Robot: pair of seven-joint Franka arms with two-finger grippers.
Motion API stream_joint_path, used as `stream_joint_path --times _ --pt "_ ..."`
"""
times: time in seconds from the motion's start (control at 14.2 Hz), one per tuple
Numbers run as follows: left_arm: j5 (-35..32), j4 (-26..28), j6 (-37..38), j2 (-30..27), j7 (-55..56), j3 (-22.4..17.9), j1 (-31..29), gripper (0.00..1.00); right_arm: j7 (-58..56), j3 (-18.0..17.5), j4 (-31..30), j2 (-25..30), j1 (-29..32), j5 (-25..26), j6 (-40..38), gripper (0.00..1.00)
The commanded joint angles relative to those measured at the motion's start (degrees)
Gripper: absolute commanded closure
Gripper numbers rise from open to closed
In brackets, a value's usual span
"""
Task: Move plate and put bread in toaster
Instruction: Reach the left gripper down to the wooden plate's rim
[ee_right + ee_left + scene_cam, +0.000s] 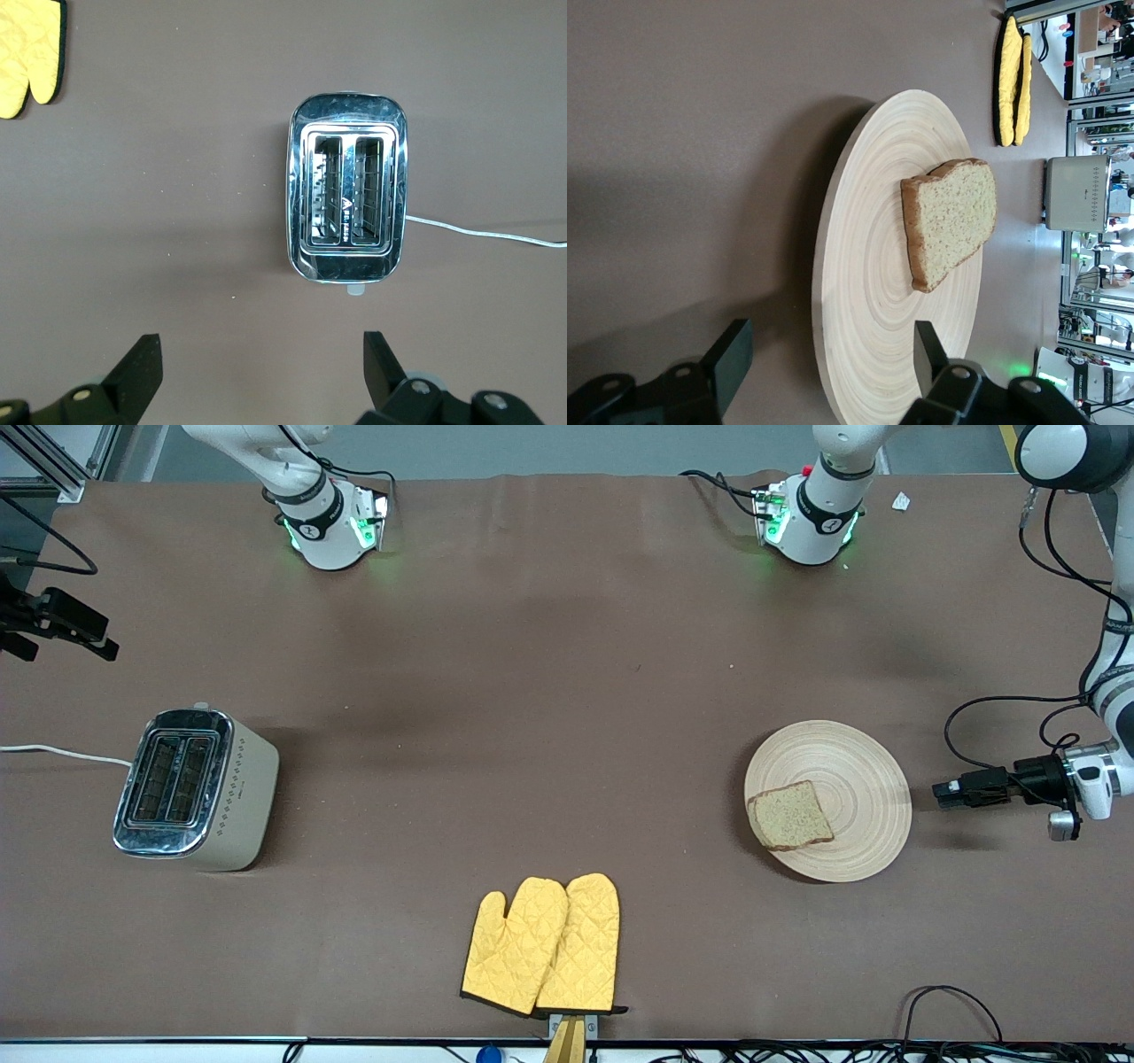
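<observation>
The round wooden plate (850,779) lies toward the left arm's end of the table, with the slice of bread (790,816) resting on its nearer part. My left gripper (941,792) hangs low beside the plate's rim, open. In the left wrist view the left gripper (828,354) has one finger (731,359) down by the table and the other over the plate (868,292), the rim between them; the bread (950,221) lies further in. The cream toaster (197,786) stands toward the right arm's end. My right gripper (69,633) hovers open, high over the table near the toaster (347,199), and the right gripper (261,363) is empty.
A pair of yellow oven mitts (545,946) lies near the table's front edge, midway along it. The toaster's white cord (62,753) runs off the right arm's end of the table. Cables hang around the left arm (1001,717).
</observation>
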State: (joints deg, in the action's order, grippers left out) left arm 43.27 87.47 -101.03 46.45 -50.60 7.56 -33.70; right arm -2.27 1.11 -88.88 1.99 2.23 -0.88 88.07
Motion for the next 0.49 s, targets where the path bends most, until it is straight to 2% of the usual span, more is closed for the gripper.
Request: stream_joint_path --times 0.0,0.42 --pt "1.29 -1.25 0.49 1.89 -0.82 0.27 -0.4 0.25 -0.2 -0.4 0.37 -0.15 0.32 -0.09 -0.01 0.0" --pt "3.4 -1.16 0.49 3.3 0.06 0.27 0.04 0.35 -0.2 -0.32 0.37 -0.15 0.23 -0.09 -0.01 0.0"
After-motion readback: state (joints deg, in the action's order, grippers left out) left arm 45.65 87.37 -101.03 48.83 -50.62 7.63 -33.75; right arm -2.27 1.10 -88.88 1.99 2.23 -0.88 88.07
